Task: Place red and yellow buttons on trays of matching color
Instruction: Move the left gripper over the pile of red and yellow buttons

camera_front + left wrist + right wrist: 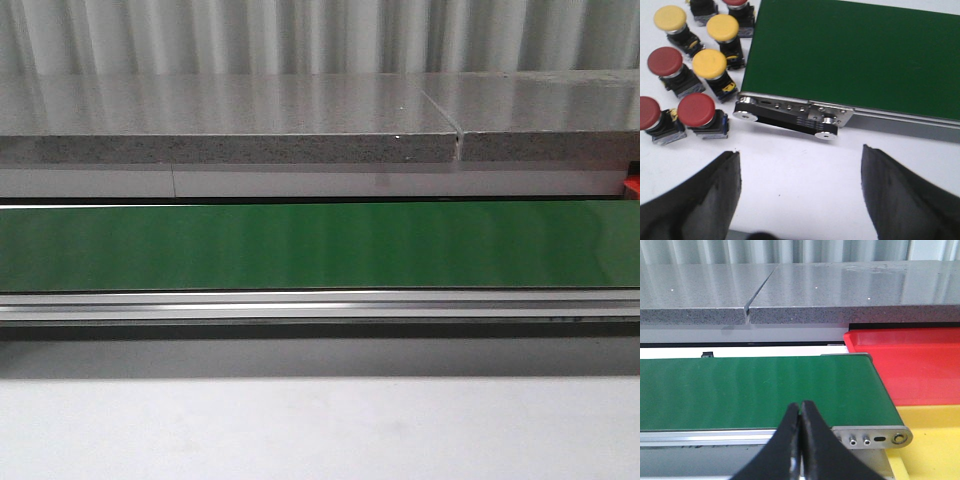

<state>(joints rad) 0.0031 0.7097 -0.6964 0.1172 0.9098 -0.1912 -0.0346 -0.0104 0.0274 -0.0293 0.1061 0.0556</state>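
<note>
Conveyor belt (pixel 320 245) fills my front view, green and bare from edge to edge, with a grey stone ledge (pixel 230 125) behind it. Nothing has been carried anywhere yet, as far as I can judge, so I read this as the very start: picking the first button.

At the belt's right end my right wrist view shows the red tray (pixel 910 365) lying just beyond the yellow tray (pixel 930 440), the two side by side and both without buttons in the parts I can see. My right gripper (pixel 801 440) hangs over the near rail with its fingers pressed together, holding nothing.

At the belt's left end the buttons stand clustered on the white table (pixel 795 160): yellow buttons (pixel 709 64) mixed with red buttons (pixel 696 110), close together, some touching. My left gripper (pixel 800 195) hovers near them, fingers spread wide and empty.

Next I would swing the left gripper over the nearest red button (pixel 696 110) and descend squarely; its neighbours crowd it, so the approach needs care.
</note>
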